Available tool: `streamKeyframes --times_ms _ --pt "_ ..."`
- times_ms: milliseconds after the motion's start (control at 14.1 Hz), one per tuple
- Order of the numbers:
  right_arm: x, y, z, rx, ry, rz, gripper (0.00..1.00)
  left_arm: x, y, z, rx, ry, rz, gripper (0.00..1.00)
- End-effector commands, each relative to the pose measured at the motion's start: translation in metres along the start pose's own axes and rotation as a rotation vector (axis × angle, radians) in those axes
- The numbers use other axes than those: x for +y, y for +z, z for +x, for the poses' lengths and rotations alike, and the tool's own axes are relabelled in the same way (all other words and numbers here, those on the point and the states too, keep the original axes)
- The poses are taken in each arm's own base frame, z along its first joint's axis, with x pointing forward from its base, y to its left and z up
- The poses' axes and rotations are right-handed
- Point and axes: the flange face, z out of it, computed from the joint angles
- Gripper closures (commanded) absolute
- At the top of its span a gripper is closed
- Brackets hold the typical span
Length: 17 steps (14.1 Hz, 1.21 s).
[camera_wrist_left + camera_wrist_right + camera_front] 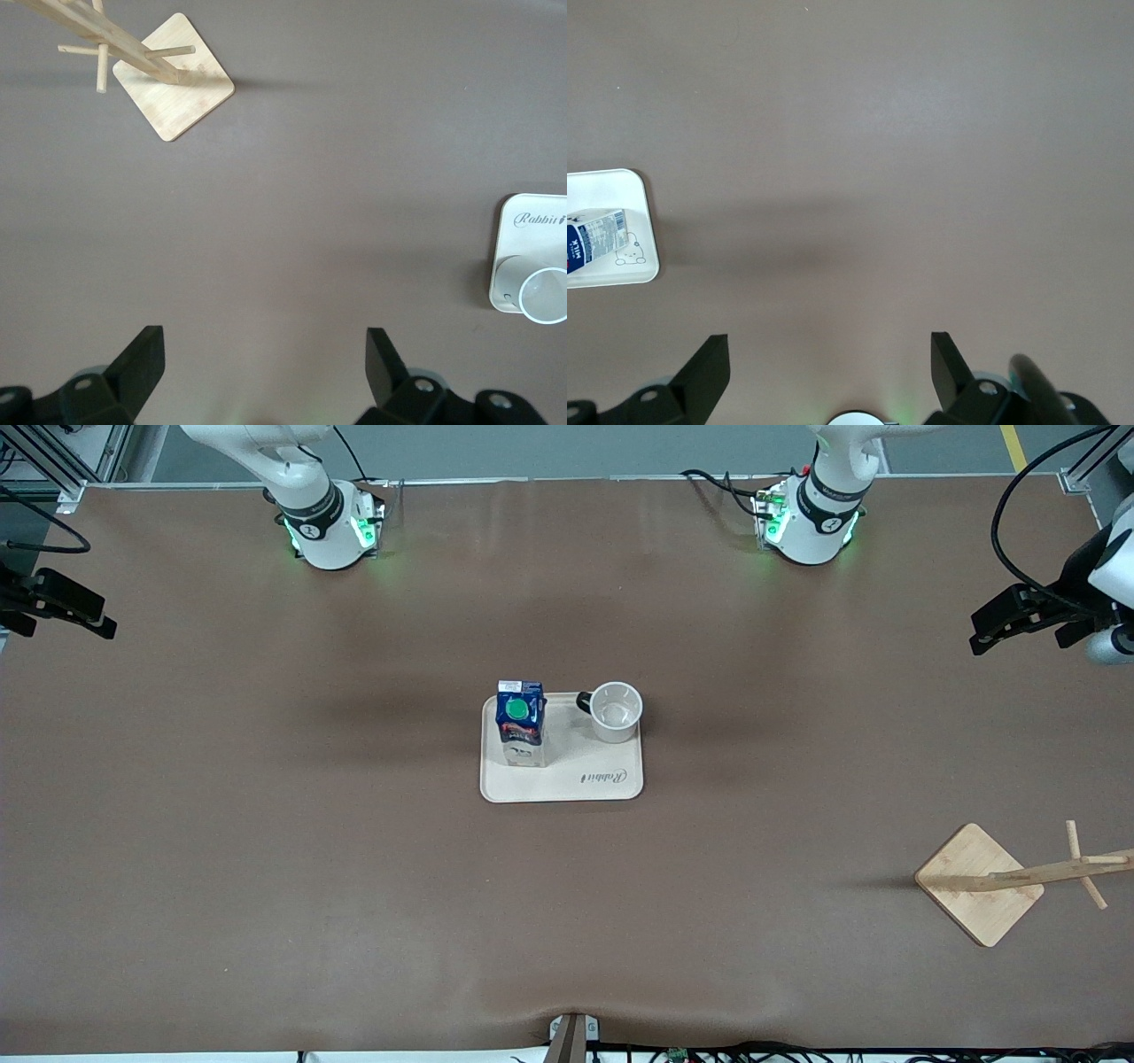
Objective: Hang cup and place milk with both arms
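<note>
Brown matting covers the tabletop [266, 850], and at its middle lies a cream tray [567, 784] carrying both task things: the milk [520, 722] stands upright at the tray's end toward the right arm, its long axis vertical and its green cap up, and the cup [617, 710] sits upright beside it at the tray's end toward the left arm, mouth up, its black handle turned toward the milk. The two stand close but apart. A wooden rack [1019, 877] with pegs stands near the left arm's end of the tabletop, nearer to the front camera than the tray and well apart from it. The left hand [1019, 615] hangs over the tabletop's edge at the left arm's end, fingers spread and holding nothing; its wrist view shows both fingers [142, 359] parted above bare matting, with the rack and a corner of the tray in sight. The right hand [58, 602] hangs over the edge at the right arm's end, likewise spread and empty, its fingers [709, 363] parted in its own wrist view with the milk lying off to one side. Each hand is well apart from the tray. The pairing seems plain: cup and rack both lie on the left arm's side, milk on the right arm's, so each arm would reach inward toward the tray's nearer end.
</note>
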Motion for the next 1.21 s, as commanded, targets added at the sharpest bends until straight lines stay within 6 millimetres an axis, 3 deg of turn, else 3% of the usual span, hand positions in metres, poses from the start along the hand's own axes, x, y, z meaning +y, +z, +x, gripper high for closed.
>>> streamKeyframes --times_ms 0,213,568,710,923,1135 --pt "0.003 -0.003 -0.003 0.001 -0.008 0.004 0.00 0.011 0.001 0.007 -0.009 0.015 -0.008 0.00" --pt "0.005 -0.003 -0.004 0.000 -0.005 0.005 0.00 0.035 0.026 0.017 -0.054 0.055 -0.024 0.00" --pt "0.004 -0.003 -0.004 -0.002 -0.005 0.006 0.00 0.127 0.077 0.019 -0.094 0.218 -0.029 0.00" --pt "0.004 -0.003 -0.004 -0.002 -0.004 0.006 0.00 0.170 0.096 0.011 -0.113 0.309 -0.028 0.00" --pt "0.004 -0.003 -0.004 -0.002 -0.004 0.008 0.00 0.238 0.140 -0.012 -0.148 0.422 -0.018 0.00" --pt "0.003 -0.003 -0.004 -0.002 -0.004 0.009 0.00 0.277 0.193 -0.036 -0.141 0.487 -0.014 0.00"
